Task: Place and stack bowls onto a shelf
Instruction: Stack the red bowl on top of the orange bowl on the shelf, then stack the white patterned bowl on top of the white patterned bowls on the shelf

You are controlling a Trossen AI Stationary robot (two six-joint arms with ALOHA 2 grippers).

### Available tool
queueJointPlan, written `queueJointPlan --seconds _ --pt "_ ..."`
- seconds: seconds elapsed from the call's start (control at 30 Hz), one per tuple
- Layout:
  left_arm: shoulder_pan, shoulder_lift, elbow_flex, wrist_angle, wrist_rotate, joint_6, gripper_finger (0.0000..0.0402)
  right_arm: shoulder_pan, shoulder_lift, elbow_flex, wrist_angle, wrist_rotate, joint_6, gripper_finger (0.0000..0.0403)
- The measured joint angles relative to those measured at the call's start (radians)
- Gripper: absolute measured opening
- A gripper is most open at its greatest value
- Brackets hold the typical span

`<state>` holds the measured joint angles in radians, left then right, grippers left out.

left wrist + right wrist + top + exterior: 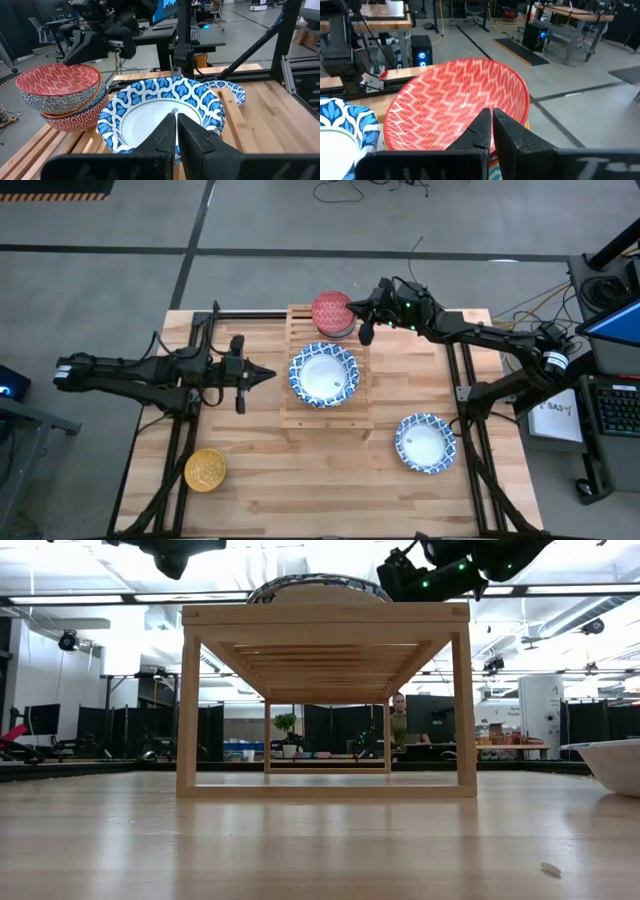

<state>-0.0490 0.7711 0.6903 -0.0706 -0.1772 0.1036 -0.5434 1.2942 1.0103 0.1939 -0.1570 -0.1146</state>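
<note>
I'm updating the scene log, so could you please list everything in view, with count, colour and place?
Shelf: one, light wood, slatted, mid-table.
Wide bowls on shelf: at least one, blue-patterned rim, white centre, at the shelf's middle; whether more lie under it cannot be told.
Small bowl stack: three, a red bowl on top, blue-grey and orange below, at the shelf's far end.
Wide bowl on table: one, blue and white, right of the shelf.
Yellow bowl: one, near left part of the table.
Table: one, plank top.
Persons: two, in the room around.
Left gripper: shut, empty, left of the shelf.
Right gripper: shut, empty, beside the red bowl.
</note>
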Motion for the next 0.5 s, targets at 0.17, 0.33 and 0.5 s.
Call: queueJointPlan --seconds 0.17,0.33,0.5 --pt "0.0 0.003 0.0 0.0 0.0 -0.004 0.0 -0.001 -0.013 0.0 0.0 0.001 0.011 0.0009" --pt "0.0 0.022 0.0 0.0 0.0 -0.015 0.0 -0.003 -0.037 0.055 -0.049 0.001 0.035 0.0009" --pt "0.0 0.051 0.0 -0.002 0.0 -0.051 0.0 0.033 -0.058 0.128 -0.195 0.0 0.039 0.0009"
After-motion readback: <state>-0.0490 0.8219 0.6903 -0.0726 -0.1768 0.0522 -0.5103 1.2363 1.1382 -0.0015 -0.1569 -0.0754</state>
